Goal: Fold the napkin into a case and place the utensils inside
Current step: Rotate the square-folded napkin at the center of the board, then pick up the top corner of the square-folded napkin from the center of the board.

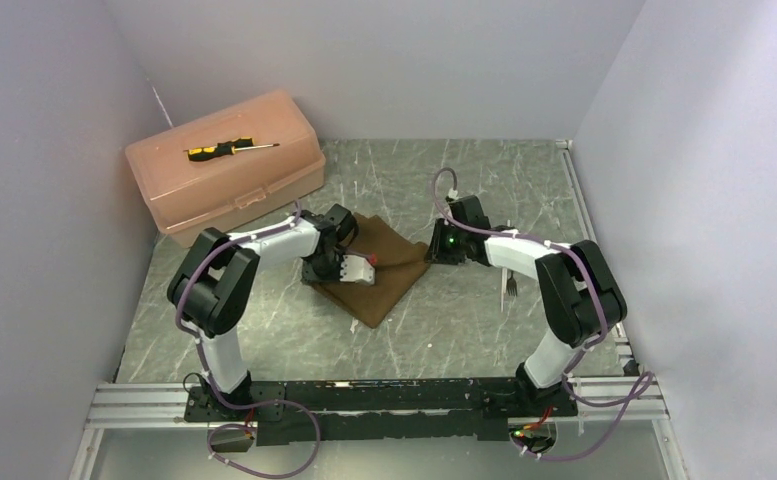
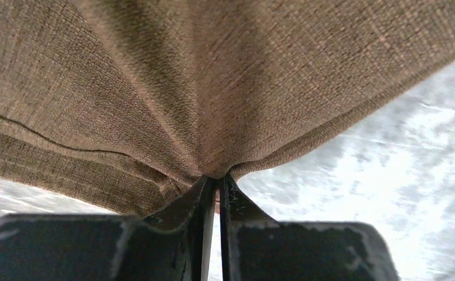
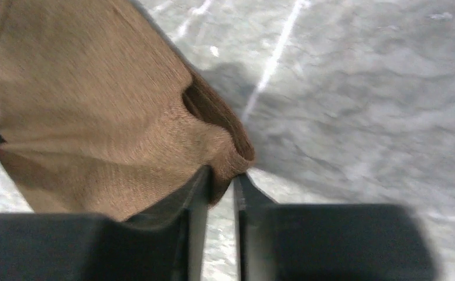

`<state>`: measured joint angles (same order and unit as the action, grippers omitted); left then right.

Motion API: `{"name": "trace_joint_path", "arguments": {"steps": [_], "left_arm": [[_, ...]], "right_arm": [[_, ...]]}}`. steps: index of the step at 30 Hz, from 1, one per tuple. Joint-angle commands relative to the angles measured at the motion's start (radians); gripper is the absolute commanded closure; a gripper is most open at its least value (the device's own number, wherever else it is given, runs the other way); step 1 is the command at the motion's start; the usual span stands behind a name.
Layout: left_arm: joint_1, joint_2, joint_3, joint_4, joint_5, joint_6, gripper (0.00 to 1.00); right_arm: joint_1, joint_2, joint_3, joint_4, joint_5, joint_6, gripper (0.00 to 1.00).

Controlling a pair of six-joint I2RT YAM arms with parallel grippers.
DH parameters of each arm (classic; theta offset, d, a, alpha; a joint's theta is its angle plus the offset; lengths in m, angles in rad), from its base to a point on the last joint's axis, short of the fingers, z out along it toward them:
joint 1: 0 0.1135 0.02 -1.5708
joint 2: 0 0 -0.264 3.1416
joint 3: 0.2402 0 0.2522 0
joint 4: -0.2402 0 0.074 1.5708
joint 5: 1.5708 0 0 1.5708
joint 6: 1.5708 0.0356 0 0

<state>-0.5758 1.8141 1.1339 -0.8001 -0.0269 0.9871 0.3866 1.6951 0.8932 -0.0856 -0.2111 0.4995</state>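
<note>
The dark brown napkin (image 1: 379, 268) lies spread at the table's middle, between the two arms. My left gripper (image 1: 344, 268) is at its left edge, and in the left wrist view the gripper (image 2: 216, 177) is shut on a pinch of the napkin (image 2: 154, 88), with creases fanning out from the tips. My right gripper (image 1: 432, 250) is at the napkin's right corner. In the right wrist view the gripper (image 3: 222, 175) holds a folded corner of the napkin (image 3: 96, 117) between its narrow tips, raised off the table. Two silvery utensils show beside the right arm, partly hidden by it.
A pink box (image 1: 226, 170) stands at the back left with a yellow-and-black screwdriver (image 1: 226, 149) on its lid. Walls close in on the left, back and right. A metal rail (image 1: 384, 400) runs along the near edge under the arm bases.
</note>
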Motion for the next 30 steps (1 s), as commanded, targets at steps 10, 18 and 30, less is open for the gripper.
{"name": "trace_joint_path", "arguments": {"steps": [10, 18, 30], "left_arm": [[0.19, -0.013, 0.146, 0.043, 0.295, -0.141, 0.53], [0.365, -0.044, 0.292, -0.155, 0.588, -0.222, 0.47], [0.379, -0.034, 0.154, -0.088, 0.576, -0.3, 0.52]], "right_arm": [[-0.01, 0.0, 0.297, 0.017, -0.103, -0.219, 0.52], [0.009, 0.312, 0.641, -0.117, -0.197, -0.371, 0.53], [0.004, 0.589, 0.892, -0.248, -0.349, -0.457, 0.53]]}}
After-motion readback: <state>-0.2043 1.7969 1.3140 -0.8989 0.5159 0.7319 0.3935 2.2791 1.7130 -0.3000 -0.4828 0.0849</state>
